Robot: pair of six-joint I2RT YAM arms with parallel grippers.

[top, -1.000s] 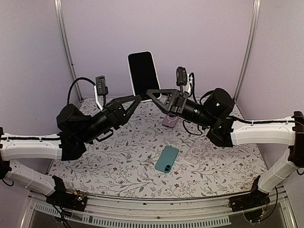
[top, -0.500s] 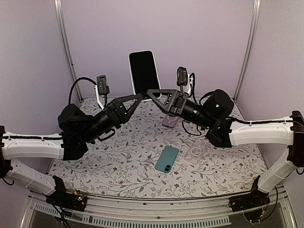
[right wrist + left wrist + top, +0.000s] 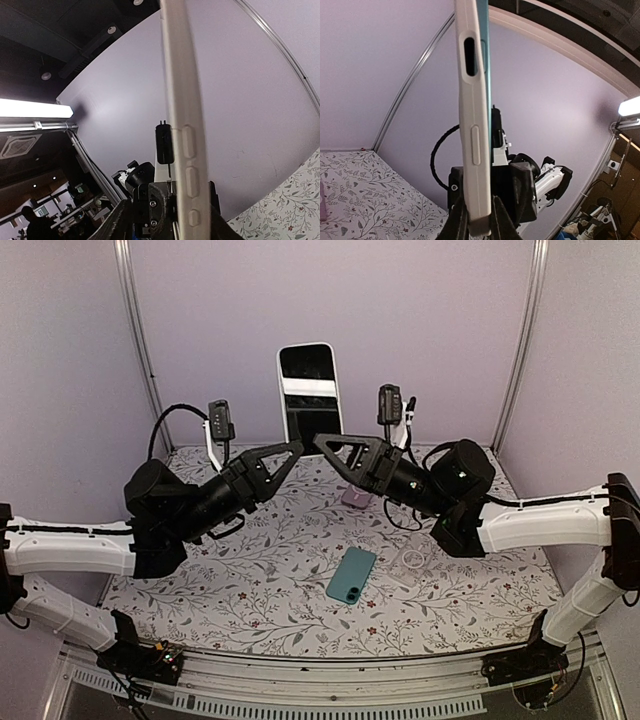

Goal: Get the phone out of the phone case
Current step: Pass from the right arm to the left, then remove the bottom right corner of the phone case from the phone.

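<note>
The phone (image 3: 309, 380) stands upright in the air over the far middle of the table (image 3: 250, 580), dark screen facing near, seated in its white phone case (image 3: 472, 125). The left gripper (image 3: 293, 447) is clamped on the case's lower left corner, and its wrist view shows fingers (image 3: 460, 225) pressed to both faces. The right gripper (image 3: 321, 440) straddles the lower right edge loosely, jaws parted: one finger is beside the case, the other stands off with a gap. Open air surrounds the case's top and long sides, and the side rails are well apart. Lying well below are a teal slab (image 3: 351, 575), a clear case (image 3: 410, 560) just to its right and, farther back, a purple item (image 3: 357, 495).
</note>
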